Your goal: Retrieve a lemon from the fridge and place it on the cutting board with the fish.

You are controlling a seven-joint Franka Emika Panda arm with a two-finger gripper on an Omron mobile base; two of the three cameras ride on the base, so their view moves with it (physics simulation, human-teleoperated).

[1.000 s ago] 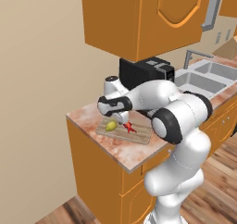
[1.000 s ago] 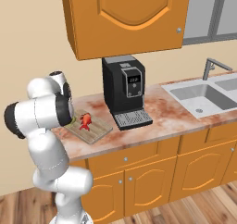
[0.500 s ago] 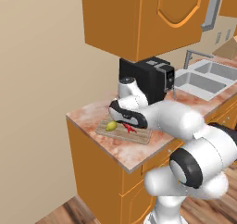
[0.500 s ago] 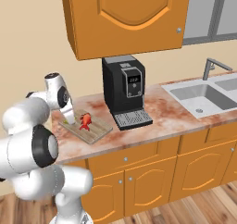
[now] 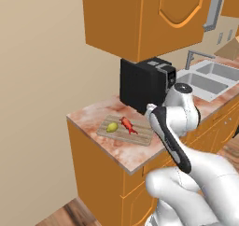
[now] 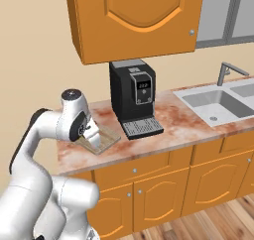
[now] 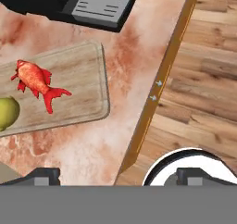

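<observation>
The small yellow-green lemon [image 5: 112, 126] lies on the light wooden cutting board [image 5: 140, 136] just beside the red-orange fish [image 5: 127, 124], so the empty, wide-spread gripper [image 7: 118, 177] should pull clear without brushing the black coffee machine [image 5: 145, 83].

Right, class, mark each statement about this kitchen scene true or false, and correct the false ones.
1. The lemon lies on the cutting board. True.
2. The fish lies on the bare counter beside the board. False: it lies on the board, next to the lemon.
3. The claw is shut on the lemon. False: it is open, with nothing between its tips.
4. A black coffee machine stands on the counter below the wall cupboard. True.
5. The sink is full of dishes. False: its basin looks bare.
</observation>
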